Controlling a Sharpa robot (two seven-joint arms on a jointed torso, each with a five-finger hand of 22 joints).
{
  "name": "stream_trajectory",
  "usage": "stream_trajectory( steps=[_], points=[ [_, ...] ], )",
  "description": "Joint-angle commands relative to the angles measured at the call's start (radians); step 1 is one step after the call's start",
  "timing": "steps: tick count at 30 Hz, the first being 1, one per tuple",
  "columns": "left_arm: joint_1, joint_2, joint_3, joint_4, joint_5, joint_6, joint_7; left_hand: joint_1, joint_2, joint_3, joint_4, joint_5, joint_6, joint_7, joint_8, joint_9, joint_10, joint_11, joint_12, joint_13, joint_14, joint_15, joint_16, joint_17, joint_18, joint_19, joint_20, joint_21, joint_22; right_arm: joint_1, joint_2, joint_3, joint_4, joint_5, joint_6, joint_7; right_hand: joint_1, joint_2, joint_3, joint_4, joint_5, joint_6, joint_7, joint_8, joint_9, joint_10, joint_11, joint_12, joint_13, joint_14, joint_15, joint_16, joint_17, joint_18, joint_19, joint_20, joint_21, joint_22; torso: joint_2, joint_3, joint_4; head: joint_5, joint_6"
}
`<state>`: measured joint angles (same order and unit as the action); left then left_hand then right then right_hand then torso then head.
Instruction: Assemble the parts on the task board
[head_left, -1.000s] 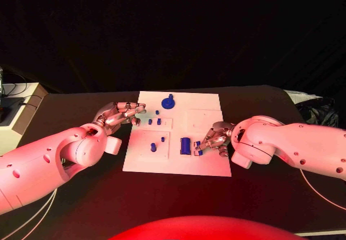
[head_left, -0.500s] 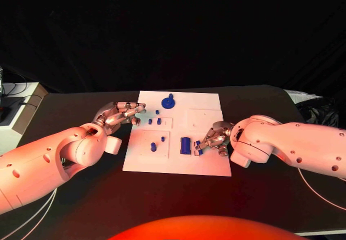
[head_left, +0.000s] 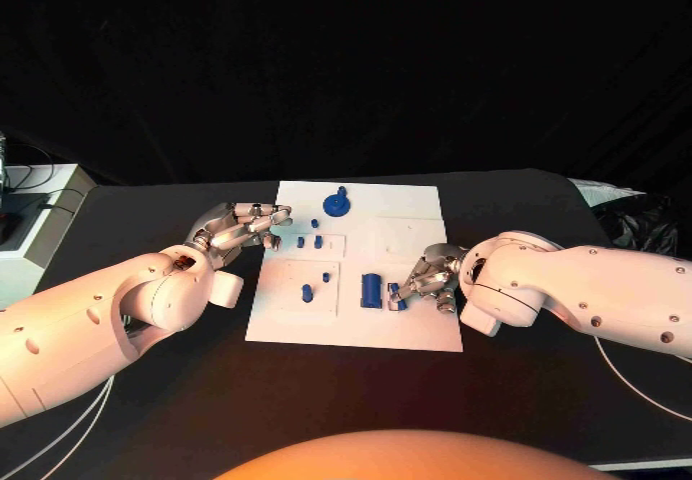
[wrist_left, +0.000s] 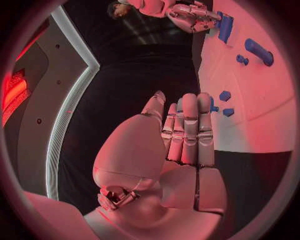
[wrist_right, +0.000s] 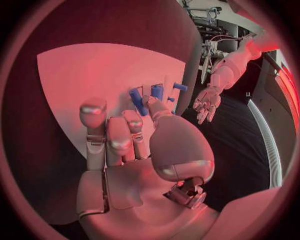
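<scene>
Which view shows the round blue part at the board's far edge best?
Head view: the round blue part sits unobstructed on the task board, whole outline visible. I can't pick it out in either wrist view; those show other blue pieces.

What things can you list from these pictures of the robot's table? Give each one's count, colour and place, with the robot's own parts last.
Table: one, black, under everything.
Task board: one, white, middle of the table.
Round part: one, blue, far end of the board.
Small parts: two, blue, side by side near the left hand.
Peg part: one, blue, board's near left area.
Block part: one, blue, beside the right hand.
Left hand: silver, at the board's left edge.
Right hand: silver, over the board's right side.
</scene>
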<state>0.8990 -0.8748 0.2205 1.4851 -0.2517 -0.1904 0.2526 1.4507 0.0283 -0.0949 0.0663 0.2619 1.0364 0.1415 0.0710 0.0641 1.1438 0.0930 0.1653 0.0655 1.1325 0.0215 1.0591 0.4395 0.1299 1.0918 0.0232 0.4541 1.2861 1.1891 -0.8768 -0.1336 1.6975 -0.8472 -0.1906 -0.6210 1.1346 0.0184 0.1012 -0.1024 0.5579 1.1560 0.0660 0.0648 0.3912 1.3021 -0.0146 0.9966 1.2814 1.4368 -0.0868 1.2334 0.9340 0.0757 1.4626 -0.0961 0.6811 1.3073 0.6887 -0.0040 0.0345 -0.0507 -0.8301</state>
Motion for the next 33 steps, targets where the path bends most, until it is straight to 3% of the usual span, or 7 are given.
stream_trajectory(
  steps=[1,5,7,18,25,33],
  points=[
    [0.0,0.001,0.001,0.002,-0.002,0.016,0.005,-0.002,0.008,0.0,0.004,0.004,-0.003,0.003,-0.002,0.001,-0.007,0.0,0.004,0.0,-0.008,0.0,0.001,-0.001,0.0,0.009,0.0,-0.003,0.001,-0.005,0.003,-0.003,0.0,-0.016,0.015,-0.003,0.004,0.005,0.041,-0.048,-0.015,0.007,-0.002,0.002,-0.004,0.013,-0.013,-0.003,0.001,0.003,-0.003,-0.003,-0.001,0.008,0.035,-0.005,-0.004,0.089,0.0,-0.0002,0.0004,0.0,0.001],
    [0.0,0.001,0.001,0.002,-0.002,0.015,0.005,-0.002,0.008,0.0,0.004,0.004,-0.003,0.003,-0.002,0.001,-0.007,0.0,0.004,0.0,-0.008,0.0,0.001,-0.001,0.0,0.009,0.0,-0.003,0.001,-0.005,0.003,-0.003,-0.002,-0.021,0.005,-0.001,0.003,0.004,0.032,-0.035,-0.034,0.008,-0.003,0.001,-0.011,0.014,-0.013,-0.002,0.001,0.003,-0.002,-0.003,-0.001,0.008,0.036,-0.005,-0.004,0.089,0.0,-0.0005,0.0,0.0,0.001],
    [0.0,0.0,0.001,0.002,-0.002,0.015,0.005,-0.002,0.008,-0.001,0.005,0.005,-0.003,0.003,-0.002,0.0,-0.008,0.0,0.004,0.0,-0.008,0.0,0.001,-0.001,0.001,0.01,0.0,-0.005,0.002,-0.005,0.003,-0.003,-0.003,-0.024,-0.001,0.001,-0.003,0.003,0.019,-0.02,-0.069,0.009,-0.003,0.001,-0.015,0.016,-0.012,0.0,0.002,0.003,-0.002,-0.002,0.0,0.008,0.036,-0.005,-0.005,0.089,0.0,-0.0005,0.0002,0.0,0.001],
    [0.0,-0.002,0.001,0.003,-0.002,0.015,0.004,-0.002,0.008,-0.001,0.006,0.005,-0.003,0.004,-0.002,0.0,-0.008,0.0,0.004,0.0,-0.008,0.0,0.001,-0.001,0.001,0.01,0.0,-0.005,0.002,-0.005,0.005,-0.003,0.0,-0.019,-0.005,0.006,-0.032,-0.004,-0.086,0.061,-0.097,0.012,-0.002,0.002,-0.03,0.019,-0.009,0.002,0.002,0.003,0.0,0.0,0.001,0.009,0.039,-0.003,-0.006,0.089,0.0,-0.0004,0.0004,0.001,0.0],
    [0.0,-0.003,0.001,0.004,-0.002,0.015,0.004,-0.003,0.008,-0.001,0.007,0.004,-0.003,0.003,-0.002,0.0,-0.008,0.0,0.004,0.0,-0.008,0.0,0.0,-0.002,0.001,0.011,0.001,-0.006,0.003,-0.005,0.003,-0.003,0.001,-0.025,-0.001,0.005,-0.034,0.004,-0.141,0.094,-0.089,0.016,-0.002,0.002,-0.033,0.02,-0.009,0.003,0.002,0.003,0.0,0.002,0.002,0.009,0.04,-0.003,-0.006,0.089,0.0,-0.0005,0.0,0.001,0.0],
    [0.0,-0.004,0.001,0.004,-0.002,0.015,0.004,-0.003,0.008,-0.001,0.007,0.004,-0.003,0.003,-0.002,0.0,-0.008,0.0,0.004,0.0,-0.008,0.0,0.0,-0.002,0.001,0.011,0.001,-0.006,0.003,-0.005,0.002,-0.003,0.005,-0.032,-0.002,0.001,-0.044,0.01,-0.149,0.107,-0.085,0.022,-0.005,0.003,-0.031,0.021,-0.01,0.003,0.002,0.003,-0.001,0.003,0.002,0.009,0.04,-0.003,-0.005,0.09,0.0,0.0,-0.0004,-0.001,0.0]
  ],
)
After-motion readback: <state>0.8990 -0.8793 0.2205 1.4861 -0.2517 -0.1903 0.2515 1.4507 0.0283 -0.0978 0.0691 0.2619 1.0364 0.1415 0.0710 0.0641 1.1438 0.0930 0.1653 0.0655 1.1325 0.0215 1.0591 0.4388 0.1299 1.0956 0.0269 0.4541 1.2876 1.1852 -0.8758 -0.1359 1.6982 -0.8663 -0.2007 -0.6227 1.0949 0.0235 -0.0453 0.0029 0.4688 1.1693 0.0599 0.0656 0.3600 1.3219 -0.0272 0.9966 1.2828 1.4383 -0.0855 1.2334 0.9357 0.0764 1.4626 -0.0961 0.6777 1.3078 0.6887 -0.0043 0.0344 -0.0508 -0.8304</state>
